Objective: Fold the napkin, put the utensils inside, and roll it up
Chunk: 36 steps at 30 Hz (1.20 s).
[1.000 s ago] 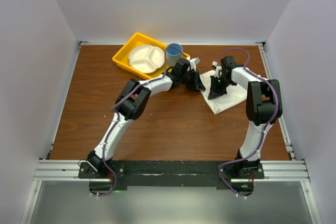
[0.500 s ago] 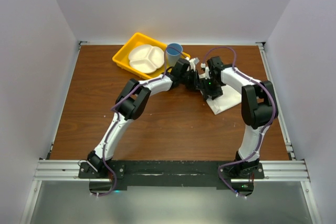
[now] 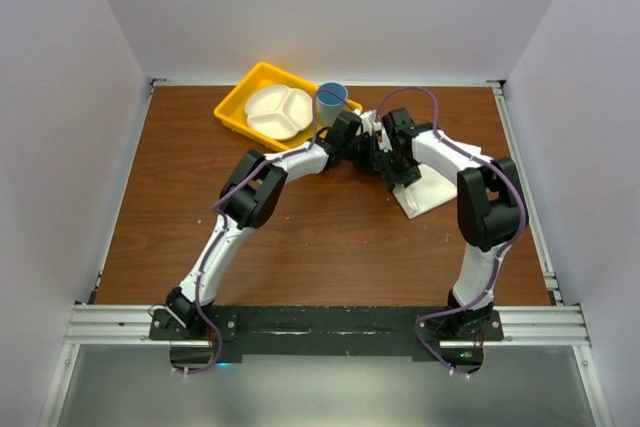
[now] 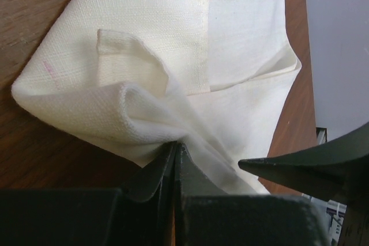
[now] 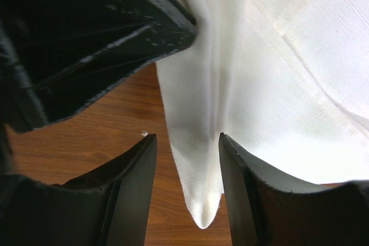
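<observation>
a: your left fingers (image 4: 168, 165) are clenched on a bunched fold of the napkin (image 4: 173, 56). your right fingers (image 5: 138, 165) stand apart, straddling a ridge of it and gripping nothing.
b: and the cloth?
a: half folded on the wooden surface (image 5: 115, 113), right of middle. close on that ridge and you'd likely catch several layers, so any pull skews the fold. i can't see the knife in any view.
</observation>
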Each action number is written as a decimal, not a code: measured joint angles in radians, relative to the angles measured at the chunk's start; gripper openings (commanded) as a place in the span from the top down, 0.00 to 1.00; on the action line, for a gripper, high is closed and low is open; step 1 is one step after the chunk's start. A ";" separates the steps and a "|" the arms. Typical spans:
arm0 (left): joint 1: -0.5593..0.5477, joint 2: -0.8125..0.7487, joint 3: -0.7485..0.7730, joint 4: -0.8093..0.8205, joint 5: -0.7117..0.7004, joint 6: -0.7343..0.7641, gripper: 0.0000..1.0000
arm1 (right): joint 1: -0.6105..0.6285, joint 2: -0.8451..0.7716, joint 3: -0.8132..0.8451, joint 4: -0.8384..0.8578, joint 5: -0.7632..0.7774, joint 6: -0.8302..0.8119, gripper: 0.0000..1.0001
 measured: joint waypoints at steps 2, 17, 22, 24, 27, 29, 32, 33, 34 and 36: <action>0.000 0.000 0.000 0.000 0.000 -0.002 0.94 | 0.016 0.000 0.000 0.002 0.006 -0.002 0.56; 0.000 0.000 0.008 -0.012 -0.006 -0.002 0.94 | 0.061 -0.002 0.090 -0.035 0.074 -0.013 0.60; 0.000 0.000 0.011 -0.020 -0.008 -0.002 0.95 | 0.075 -0.008 0.102 -0.035 0.062 -0.018 0.71; 0.000 0.000 0.012 -0.023 -0.008 -0.002 0.95 | 0.074 -0.008 0.095 -0.028 0.048 -0.018 0.72; 0.000 0.000 0.012 -0.023 -0.008 -0.001 0.95 | 0.072 -0.008 0.072 -0.018 0.044 -0.017 0.72; 0.000 0.000 0.012 -0.023 -0.008 -0.001 0.95 | 0.072 -0.008 0.053 -0.015 0.045 -0.019 0.73; 0.000 0.000 0.012 -0.023 -0.008 -0.001 0.95 | 0.072 -0.008 0.029 -0.014 0.045 -0.021 0.71; 0.000 0.000 0.012 -0.023 -0.008 -0.001 0.95 | 0.072 -0.008 0.021 -0.011 0.045 -0.021 0.70; 0.000 0.000 0.012 -0.023 -0.008 -0.002 0.95 | 0.072 -0.008 0.016 -0.010 0.046 -0.021 0.69; 0.000 0.000 0.012 -0.023 -0.008 -0.001 0.95 | 0.072 -0.008 0.005 -0.006 0.053 -0.023 0.68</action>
